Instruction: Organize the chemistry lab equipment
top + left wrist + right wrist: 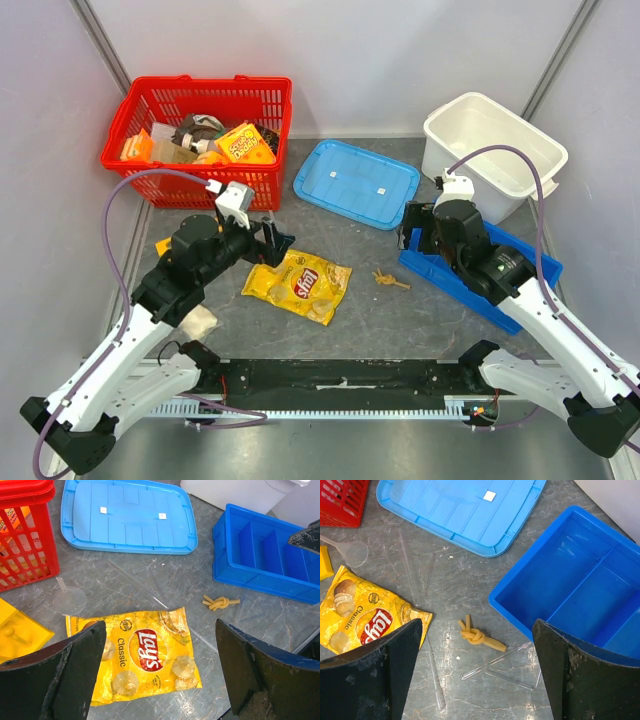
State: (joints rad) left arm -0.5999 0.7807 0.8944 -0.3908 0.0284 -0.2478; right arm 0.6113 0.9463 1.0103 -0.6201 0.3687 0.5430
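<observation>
A knotted tan rubber tube [480, 637] lies on the grey table beside thin glass tubes [497, 661] and a glass pipette [434, 680]. A clear plastic funnel [67, 597] rests near the red basket. A blue divided tray [480, 280] sits at the right, with nothing showing in the part of it I see. My right gripper [477, 625] hangs open above the knotted tube [388, 280] and holds nothing. Over a yellow Lay's chip bag [137, 655], my left gripper [160, 630] is also open and holds nothing.
A red basket [200, 140] with several packets stands at the back left. A blue lid [355, 183] lies flat at the back centre. A white bin [495, 150] stands at the back right. A yellow object [17, 632] lies left of the chip bag.
</observation>
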